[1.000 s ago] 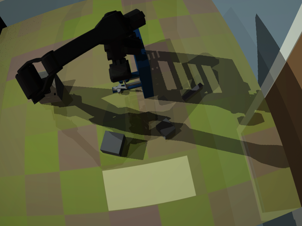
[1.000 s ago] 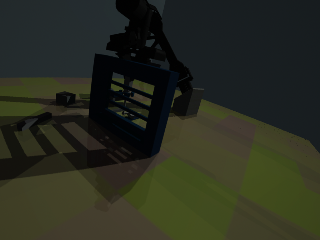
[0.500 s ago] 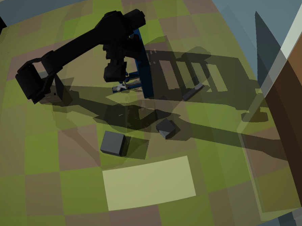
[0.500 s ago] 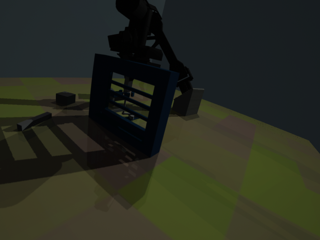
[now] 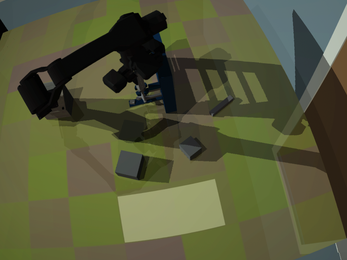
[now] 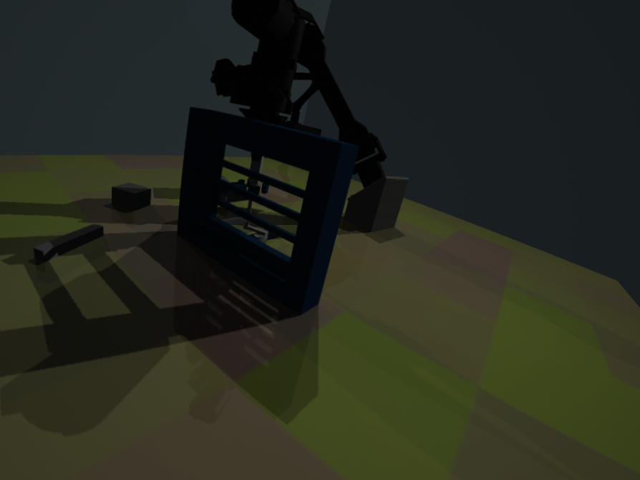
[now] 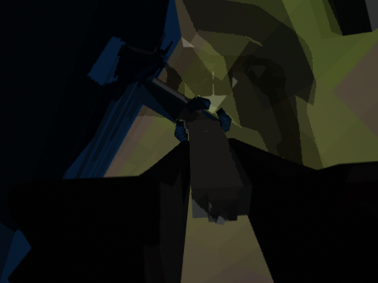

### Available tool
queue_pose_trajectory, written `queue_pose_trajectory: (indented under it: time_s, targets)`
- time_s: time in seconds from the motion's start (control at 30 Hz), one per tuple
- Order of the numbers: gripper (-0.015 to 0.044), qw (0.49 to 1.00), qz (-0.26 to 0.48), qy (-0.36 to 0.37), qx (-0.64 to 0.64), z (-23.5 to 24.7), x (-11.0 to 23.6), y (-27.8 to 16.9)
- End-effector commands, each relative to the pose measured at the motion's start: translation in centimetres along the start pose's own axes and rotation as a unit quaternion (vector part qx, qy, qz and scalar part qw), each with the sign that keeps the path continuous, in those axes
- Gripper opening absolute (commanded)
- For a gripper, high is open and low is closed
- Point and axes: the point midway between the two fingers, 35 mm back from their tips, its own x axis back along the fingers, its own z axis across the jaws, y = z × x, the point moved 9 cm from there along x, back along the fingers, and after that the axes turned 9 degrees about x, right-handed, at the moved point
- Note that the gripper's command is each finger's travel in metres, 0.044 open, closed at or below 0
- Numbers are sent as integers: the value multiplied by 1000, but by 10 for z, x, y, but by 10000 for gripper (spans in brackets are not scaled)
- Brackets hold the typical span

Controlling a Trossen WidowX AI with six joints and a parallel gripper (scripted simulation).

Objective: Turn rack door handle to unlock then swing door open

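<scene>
1. Clamping the upright handle [image 5: 141, 91] [image 6: 256, 168] [image 7: 212, 159], your jaws [image 5: 138, 78] [image 6: 258, 151] are closed on it, one finger on either side in the wrist view.
2. Handle is beside the blue barred rack [image 5: 169, 93] [image 6: 198, 180] [image 7: 170, 24], on the arm-base side; you see it through the bars in the exterior view. Door angle: can't tell.
3. Your arm [image 5: 84, 50] [image 6: 333, 92] reaches over from its grey base block [image 5: 67, 104] [image 6: 394, 204], bent above the rack.
4. Rack stands upright on the checkered tabletop [image 5: 49, 173] [image 6: 427, 410] [image 7: 349, 128].
5. Long grey bar [image 5: 221, 106] [image 6: 69, 242] lies on the far side of the rack from your base.
6. Small grey block [image 5: 190, 148] [image 6: 130, 196] and larger grey block [image 5: 129, 164] sit apart from each other, between rack and pale rectangle [image 5: 170, 210] in the top view.
</scene>
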Motion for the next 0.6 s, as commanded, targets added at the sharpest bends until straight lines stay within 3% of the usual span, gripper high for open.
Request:
queue_pose_trajectory:
  time_s: [0.0,0.57]
  targets:
    - [10,995,1,0,-103,0,-1,-1]
    - [10,885,1,-1,-466,0,-1,-1]
